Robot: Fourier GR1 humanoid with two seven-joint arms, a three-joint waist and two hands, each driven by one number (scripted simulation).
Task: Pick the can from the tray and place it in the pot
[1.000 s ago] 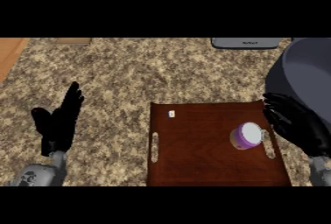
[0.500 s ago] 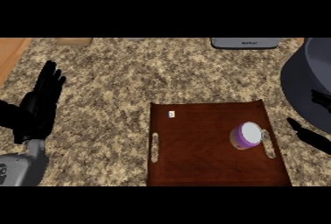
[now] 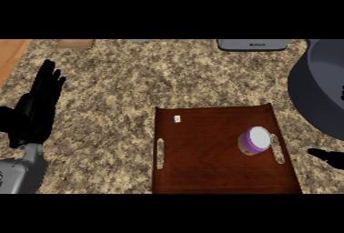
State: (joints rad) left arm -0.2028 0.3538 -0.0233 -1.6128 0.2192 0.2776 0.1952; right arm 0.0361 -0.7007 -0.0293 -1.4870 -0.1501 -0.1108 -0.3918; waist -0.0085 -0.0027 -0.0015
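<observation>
While the can (image 3: pixel 256 140) stands near the tray's (image 3: pixel 201 168) right edge, just left of the right hand (image 3: pixel 329 157), fingers unreadable, the released left hand (image 3: pixel 37 109) rests well apart; the pot (image 3: pixel 319 91) sits beyond.

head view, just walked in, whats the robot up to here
Nothing is being held at this moment. The can stands upright on the tray, near its right handle slot, untouched. The left robot hand is open with fingers up over the counter at the view's left, away from the tray. Only the fingertips of the right robot hand show at the right edge, just beyond the tray and short of the can. The pot sits at the upper right.
</observation>
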